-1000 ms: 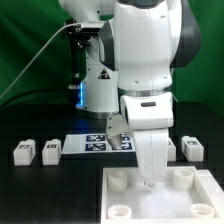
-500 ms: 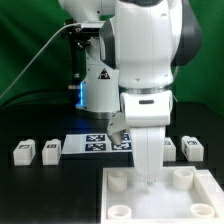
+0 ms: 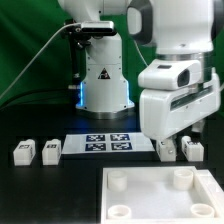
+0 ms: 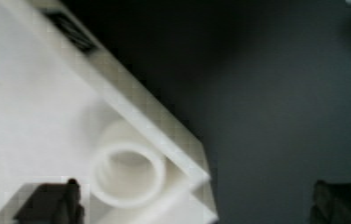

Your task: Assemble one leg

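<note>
Four small white legs lie on the black table. Two are at the exterior view's left [image 3: 24,152] [image 3: 51,150]. One is at the right [image 3: 193,149], and another [image 3: 166,149] is partly hidden behind my fingers. My gripper [image 3: 170,150] hangs above the table beside the right-hand legs, just beyond the far right corner of the large white tray [image 3: 150,200]. In the wrist view the gripper [image 4: 197,203] is open and empty, with its dark fingertips [image 4: 47,201] wide apart. Below it are the tray's corner and a round socket [image 4: 127,176].
The marker board [image 3: 105,143] lies in the middle behind the tray, in front of the robot base [image 3: 100,80]. The tray has round corner sockets [image 3: 117,181] [image 3: 182,178]. A green backdrop stands behind.
The arm has swung from over the middle of the tray to the exterior view's right and risen a little. The gripper now hangs by the right-hand legs. The legs and tray have not moved.
</note>
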Robot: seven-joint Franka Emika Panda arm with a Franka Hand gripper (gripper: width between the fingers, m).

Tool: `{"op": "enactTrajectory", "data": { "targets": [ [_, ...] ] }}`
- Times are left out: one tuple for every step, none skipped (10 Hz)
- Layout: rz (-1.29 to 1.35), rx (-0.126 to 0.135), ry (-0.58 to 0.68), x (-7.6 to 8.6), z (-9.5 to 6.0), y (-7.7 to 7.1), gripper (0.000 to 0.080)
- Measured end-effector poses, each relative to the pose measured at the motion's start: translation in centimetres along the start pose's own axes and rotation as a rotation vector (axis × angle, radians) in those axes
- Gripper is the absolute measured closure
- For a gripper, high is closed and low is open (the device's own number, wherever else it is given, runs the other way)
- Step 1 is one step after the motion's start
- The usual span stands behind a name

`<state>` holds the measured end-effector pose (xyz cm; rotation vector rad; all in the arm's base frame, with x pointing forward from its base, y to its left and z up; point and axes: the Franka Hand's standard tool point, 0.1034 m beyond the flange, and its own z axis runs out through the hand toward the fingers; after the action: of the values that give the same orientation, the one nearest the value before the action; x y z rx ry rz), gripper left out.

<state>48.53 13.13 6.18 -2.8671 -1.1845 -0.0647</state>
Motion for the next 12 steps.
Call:
{"op": "enactTrajectory", "data": {
  "targets": [
    [0.042,0.008,0.001,-0.2,0.3,0.1,0.0150],
    [0.151,0.013,0.001,-0.3,0.4,0.2,0.0150],
    [0.225,0.014,0.001,-0.3,0.4,0.1,0.0150],
    [0.357,0.021,0.000,-0.1,0.4,-0.4,0.0150],
    [0.498,0.027,-0.010,0.2,0.6,-2.0,0.0150],
    [0.564,0.030,-0.015,0.2,0.6,-3.4,0.0150],
    [0.687,0.039,-0.017,0.2,0.7,-4.4,0.0150],
    [0.720,0.041,-0.022,0.4,0.9,-5.3,0.0150],
    [0.719,0.046,-0.041,0.2,0.9,-5.2,0.0150],
    [0.717,0.052,-0.073,0.1,0.8,-5.0,0.0150],
    [0.717,0.052,-0.070,0.2,0.8,-5.0,0.0150],
    [0.728,0.057,-0.089,0.0,1.0,-5.2,0.0150]
  ]
}}
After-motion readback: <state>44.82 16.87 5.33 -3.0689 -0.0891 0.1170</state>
